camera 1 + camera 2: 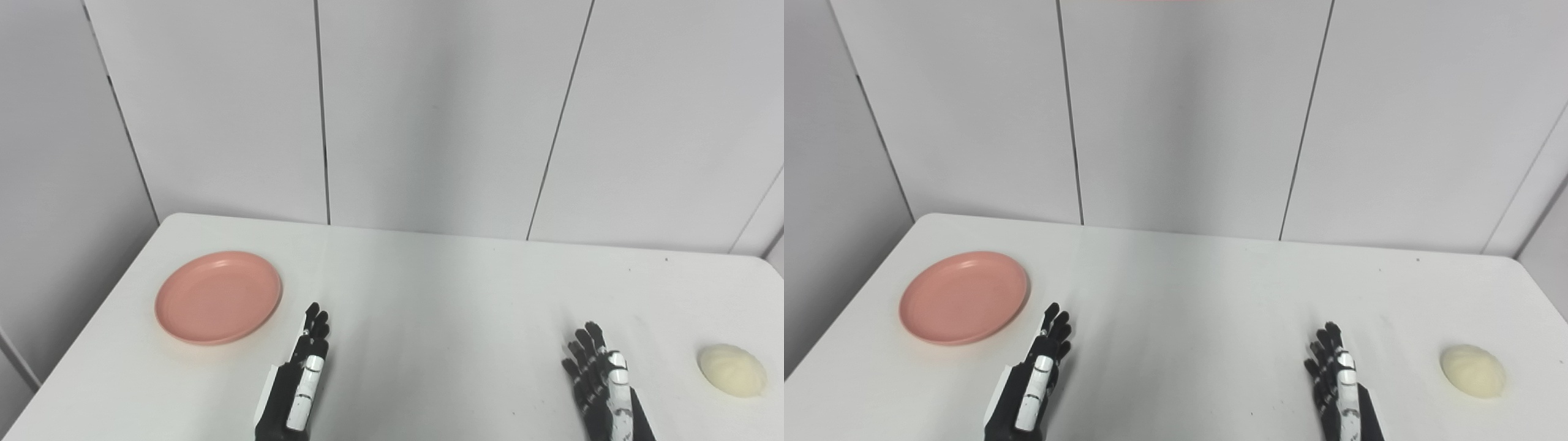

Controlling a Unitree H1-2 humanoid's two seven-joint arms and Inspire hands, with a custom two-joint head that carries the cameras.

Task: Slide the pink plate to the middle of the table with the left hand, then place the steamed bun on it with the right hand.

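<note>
Pink plate [218, 297] lies just beyond & left of left hand [298, 383], apart; steamed bun [732, 370] right of right hand [599, 383]. Both hands empty, fingers straight. White table [429, 294], grey panel wall [429, 110].

Black hands [300, 380], white finger panels

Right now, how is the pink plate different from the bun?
The pink plate is pink, flat and wide; the steamed bun is cream, domed and smaller. The plate lies on the table's left, the bun on its right. Both rest untouched on the white table.
</note>
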